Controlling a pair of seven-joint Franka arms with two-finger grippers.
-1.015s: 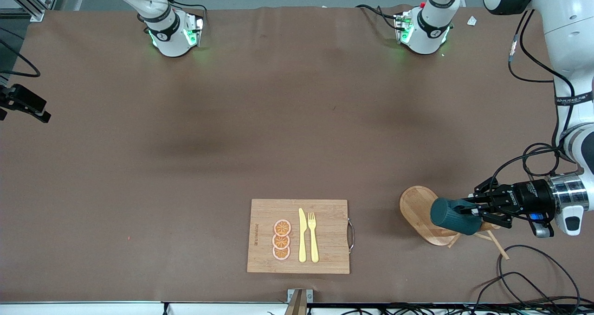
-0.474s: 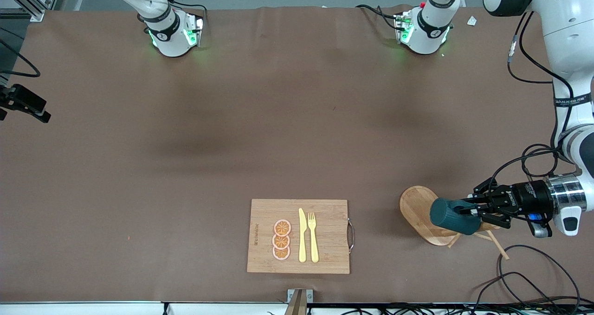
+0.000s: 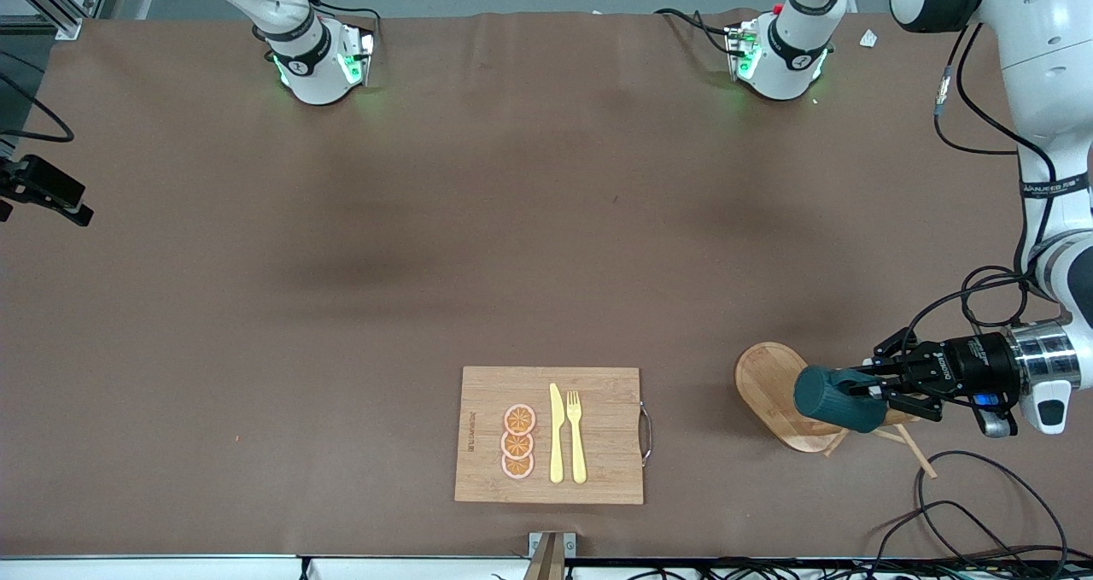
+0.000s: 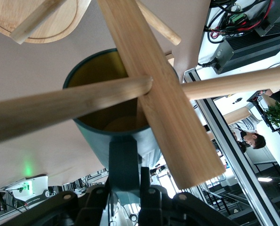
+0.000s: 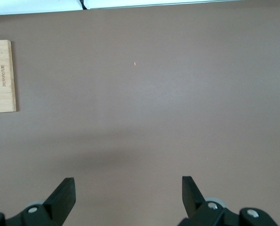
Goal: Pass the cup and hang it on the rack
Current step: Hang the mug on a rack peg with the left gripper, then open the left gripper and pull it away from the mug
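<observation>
My left gripper [image 3: 881, 389] is shut on the handle of the dark teal cup [image 3: 830, 399] and holds it on its side over the wooden rack [image 3: 766, 382], at the left arm's end of the table. In the left wrist view the gripper [image 4: 125, 176] grips the handle, and the cup's yellowish inside [image 4: 102, 94] faces the rack's post [image 4: 163, 103]. A peg [image 4: 60, 106] crosses the cup's mouth. My right gripper [image 5: 128, 197] is open and empty over bare table; its fingers show at the left edge of the front view.
A bamboo cutting board [image 3: 598, 388] with a yellow knife [image 3: 556, 433], a fork [image 3: 576, 435] and orange slices [image 3: 517, 442] lies near the front edge; its corner shows in the right wrist view [image 5: 1, 75]. Cables [image 3: 965, 495] lie by the rack.
The left gripper and the cup have shifted very slightly toward the left arm's end of the table. Nothing else moved.
</observation>
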